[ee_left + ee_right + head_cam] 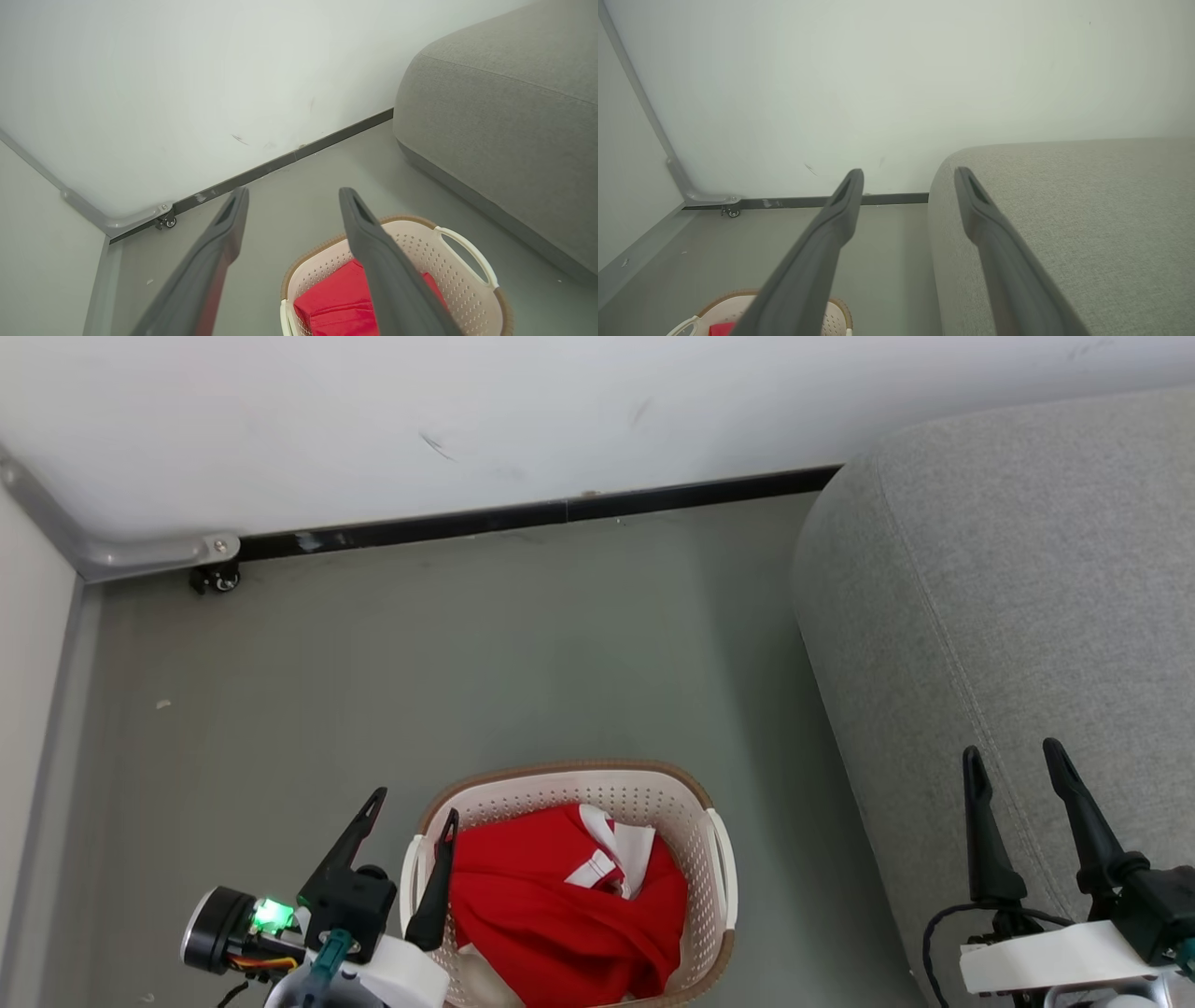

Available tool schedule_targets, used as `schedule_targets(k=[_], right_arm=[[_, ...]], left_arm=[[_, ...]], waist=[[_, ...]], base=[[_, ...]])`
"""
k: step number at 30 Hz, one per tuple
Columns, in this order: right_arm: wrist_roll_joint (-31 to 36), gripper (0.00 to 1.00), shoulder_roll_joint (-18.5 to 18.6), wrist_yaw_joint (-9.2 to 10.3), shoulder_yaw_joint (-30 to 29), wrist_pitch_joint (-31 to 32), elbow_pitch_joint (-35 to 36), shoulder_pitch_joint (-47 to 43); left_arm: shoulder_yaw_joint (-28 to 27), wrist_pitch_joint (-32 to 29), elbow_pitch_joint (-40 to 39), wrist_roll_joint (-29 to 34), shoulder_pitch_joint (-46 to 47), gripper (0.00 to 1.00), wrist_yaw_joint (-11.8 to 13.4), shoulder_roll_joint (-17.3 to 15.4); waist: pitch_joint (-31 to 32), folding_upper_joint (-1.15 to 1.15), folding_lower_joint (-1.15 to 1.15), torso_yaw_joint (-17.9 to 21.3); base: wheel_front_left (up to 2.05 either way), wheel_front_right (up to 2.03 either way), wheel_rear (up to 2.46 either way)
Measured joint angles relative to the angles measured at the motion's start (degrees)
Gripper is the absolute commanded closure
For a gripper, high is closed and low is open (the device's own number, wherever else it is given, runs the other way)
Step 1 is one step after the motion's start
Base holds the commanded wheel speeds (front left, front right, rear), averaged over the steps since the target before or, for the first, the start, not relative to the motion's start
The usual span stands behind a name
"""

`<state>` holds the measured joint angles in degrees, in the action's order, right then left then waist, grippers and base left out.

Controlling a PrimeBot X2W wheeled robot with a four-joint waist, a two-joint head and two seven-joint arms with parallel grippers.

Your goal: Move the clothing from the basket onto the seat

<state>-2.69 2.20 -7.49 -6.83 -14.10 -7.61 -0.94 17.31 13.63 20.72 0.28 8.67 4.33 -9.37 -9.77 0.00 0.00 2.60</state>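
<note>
your left gripper [415,804], fingers spread and empty, hangs at the left edge of the basket [597,795]. your right gripper [1012,748], also spread and empty, hangs over the seat [1027,569]. bright red clothing [551,905] with white trim lies bunched inside the cream perforated basket. a strip of grey floor [467,644] separates basket from light-grey seat. a black baseboard [523,513] lines the white wall behind.
</note>
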Motion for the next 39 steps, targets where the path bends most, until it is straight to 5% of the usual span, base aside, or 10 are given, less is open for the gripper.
schedule_targets(k=[39], right_arm=[[-1.9, 0.00, 0.0, 0.00, 3.2, -0.1, 1.7, 10.9]], left_arm=[[5.3, -0.5, 16.5, 5.9, 12.7, 0.00, -2.6, -1.3]], waist=[[-15.9, 0.00, 0.00, 6.6]], base=[[0.00, 0.00, 0.00]])
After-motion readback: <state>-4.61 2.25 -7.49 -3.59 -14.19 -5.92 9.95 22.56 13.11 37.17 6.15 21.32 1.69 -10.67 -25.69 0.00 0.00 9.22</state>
